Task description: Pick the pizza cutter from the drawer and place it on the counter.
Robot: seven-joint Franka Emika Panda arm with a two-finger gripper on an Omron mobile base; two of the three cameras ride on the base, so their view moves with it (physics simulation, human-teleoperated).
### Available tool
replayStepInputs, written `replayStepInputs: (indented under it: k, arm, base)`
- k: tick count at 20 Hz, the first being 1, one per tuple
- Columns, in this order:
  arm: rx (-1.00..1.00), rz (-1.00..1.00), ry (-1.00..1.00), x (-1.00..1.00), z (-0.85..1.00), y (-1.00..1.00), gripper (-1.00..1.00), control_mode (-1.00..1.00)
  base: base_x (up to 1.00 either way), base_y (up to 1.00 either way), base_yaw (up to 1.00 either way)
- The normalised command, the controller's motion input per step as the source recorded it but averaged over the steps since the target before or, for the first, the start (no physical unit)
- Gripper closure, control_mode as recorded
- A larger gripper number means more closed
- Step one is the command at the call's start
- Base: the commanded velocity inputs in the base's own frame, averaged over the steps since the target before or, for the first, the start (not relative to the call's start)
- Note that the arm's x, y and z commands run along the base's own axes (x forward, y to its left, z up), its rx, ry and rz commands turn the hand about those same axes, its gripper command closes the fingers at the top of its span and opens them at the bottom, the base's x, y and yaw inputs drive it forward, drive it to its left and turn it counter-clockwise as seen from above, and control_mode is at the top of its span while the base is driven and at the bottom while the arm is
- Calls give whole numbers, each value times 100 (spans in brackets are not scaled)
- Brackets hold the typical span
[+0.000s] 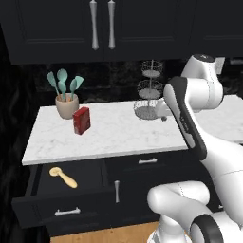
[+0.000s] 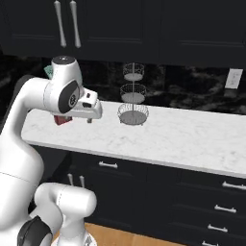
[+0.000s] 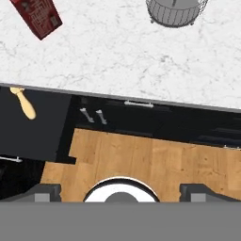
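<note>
Open drawer (image 1: 61, 199) low in the left base view, pizza cutter (image 1: 63, 177) lying inside it.
There the arm's elbow hides part of the counter (image 1: 114, 133), which carries a red box (image 1: 81, 120), a pot of teal spatulas (image 1: 65, 95) and a wire stand (image 1: 148, 90). In the right base view the end effector (image 2: 89, 119) hangs above the counter edge, the red box mostly hidden behind it. In the hand view the finger tips (image 3: 44, 193) stand far apart, holding nothing; the pizza cutter's wheel is tucked under the counter edge.
</note>
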Motion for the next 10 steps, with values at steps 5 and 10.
replayStepInputs:
  k: [5, 10]
  arm:
    - [0, 0, 0, 0, 0, 0, -100, 100]
    - [0, 0, 0, 0, 0, 0, -100, 100]
  base:
    - [44, -3, 25]
    - [67, 3, 17]
